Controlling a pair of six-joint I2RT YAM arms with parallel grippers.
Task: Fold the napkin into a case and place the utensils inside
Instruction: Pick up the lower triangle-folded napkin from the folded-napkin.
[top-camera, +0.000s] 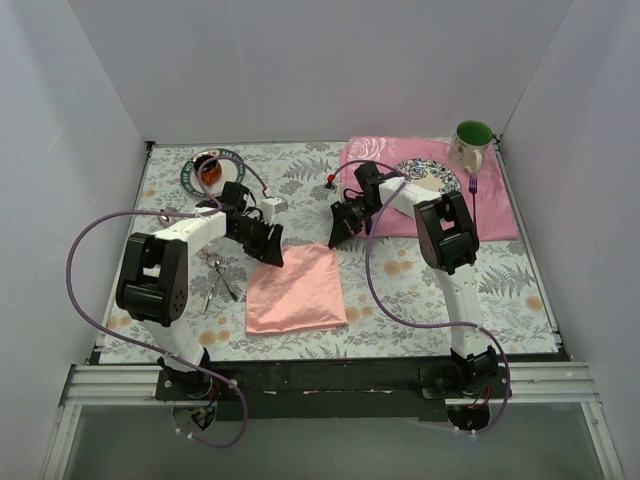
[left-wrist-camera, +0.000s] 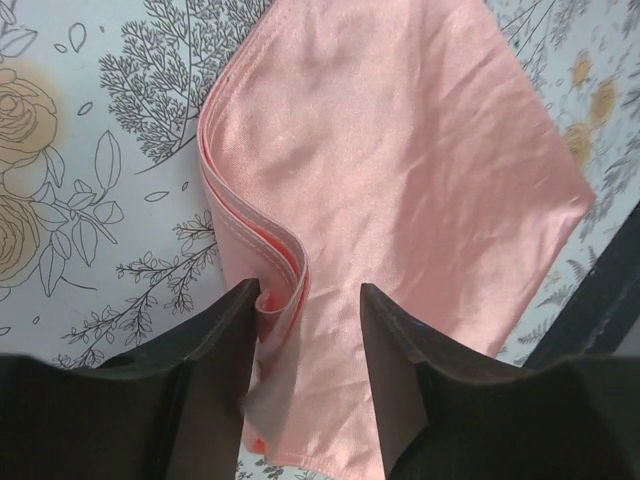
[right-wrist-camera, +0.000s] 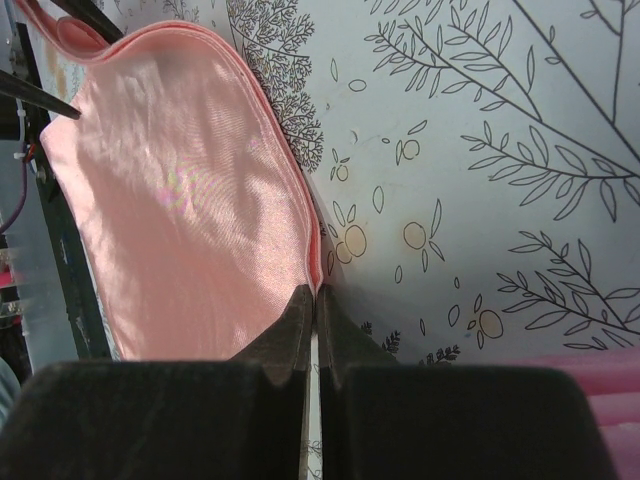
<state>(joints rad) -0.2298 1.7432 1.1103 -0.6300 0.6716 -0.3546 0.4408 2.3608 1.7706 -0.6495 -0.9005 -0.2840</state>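
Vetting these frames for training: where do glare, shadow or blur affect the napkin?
Top external: even light, sharp, napkin flat except for the raised edge at the left gripper, no glare. Left wrist: soft sheen across the cloth, folded edges crisp, left gripper jaws dark, little detail. Right wrist: bright sheen patch mid-cloth, shadow along its edge on the tablecloth, right gripper jaws nearly black.
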